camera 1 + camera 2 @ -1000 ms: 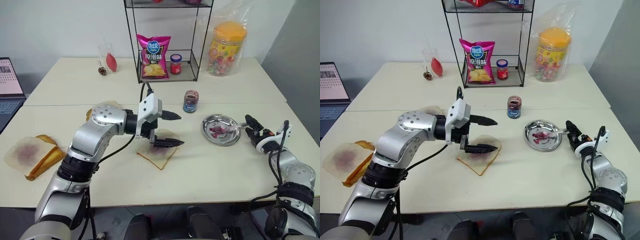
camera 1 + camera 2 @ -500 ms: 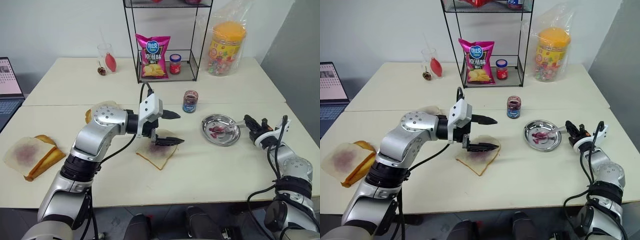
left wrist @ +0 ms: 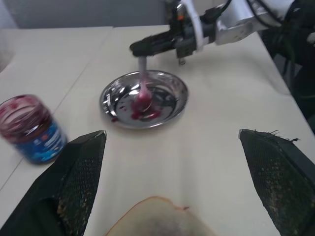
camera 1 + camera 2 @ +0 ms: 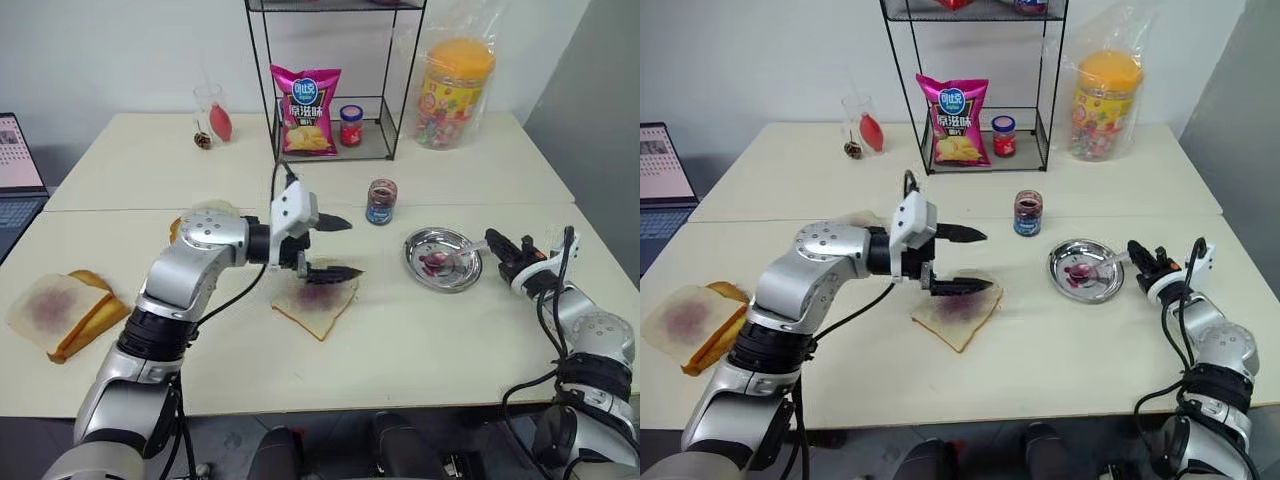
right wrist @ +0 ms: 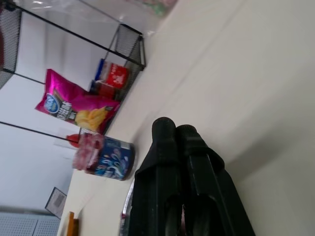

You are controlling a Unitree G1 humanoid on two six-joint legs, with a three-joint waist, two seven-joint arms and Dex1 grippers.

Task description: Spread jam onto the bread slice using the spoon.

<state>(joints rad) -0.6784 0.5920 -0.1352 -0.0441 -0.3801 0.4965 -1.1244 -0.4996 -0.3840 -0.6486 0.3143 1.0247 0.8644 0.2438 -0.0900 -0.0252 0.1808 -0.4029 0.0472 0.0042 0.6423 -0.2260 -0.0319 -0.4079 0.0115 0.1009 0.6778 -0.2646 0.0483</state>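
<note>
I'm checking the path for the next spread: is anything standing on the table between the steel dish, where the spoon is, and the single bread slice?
Nothing visible does. The table is bare between the steel dish with the spoon and the bread slice. The left gripper hangs open over the slice's far edge.

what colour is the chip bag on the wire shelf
The chip bag is bright pink with yellow chips pictured; clearest in the right eye view.
</note>
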